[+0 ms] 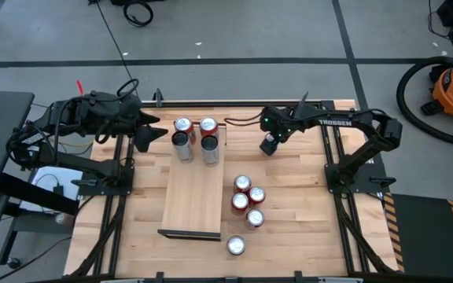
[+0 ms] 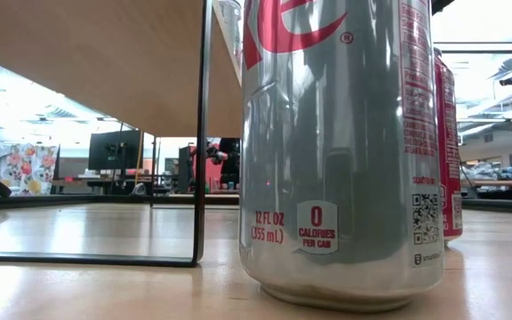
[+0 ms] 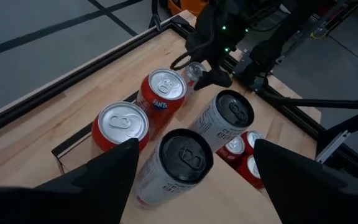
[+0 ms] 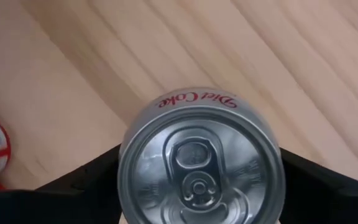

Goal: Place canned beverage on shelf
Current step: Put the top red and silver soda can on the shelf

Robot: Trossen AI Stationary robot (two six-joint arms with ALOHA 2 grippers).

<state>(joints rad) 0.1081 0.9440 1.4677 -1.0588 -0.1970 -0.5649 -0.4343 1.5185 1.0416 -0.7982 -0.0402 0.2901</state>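
The shelf (image 1: pixel 195 200) is a pale board lying lengthwise on the table. Two red cans (image 1: pixel 196 126) and two dark-topped cans (image 1: pixel 197 148) stand at its far end. My right gripper (image 1: pixel 268 145) is to the right of the shelf's far end, shut on a silver Diet Coke can (image 4: pixel 201 165). My left gripper (image 1: pixel 154 132) is open and empty, just left of the shelf's cans; in the left wrist view its fingers (image 3: pixel 107 174) spread wide before them. My right gripper and its can also show in the left wrist view (image 3: pixel 194 71). My right gripper pinches the Diet Coke can between its two fingers, on opposite sides of the wall just below the top rim (image 4: pixel 124 163). The fingers come from above, pointing down. The can is upright, its top toward the wrist, and looks lifted clear of the table.
Several red cans (image 1: pixel 246 198) stand grouped on the table right of the shelf, and one silver can (image 1: pixel 235 245) stands nearer the front edge. The low view shows that can close up (image 2: pixel 340 151), a red can (image 2: pixel 449 151) behind it, and the shelf's dark end frame (image 2: pixel 203 133).
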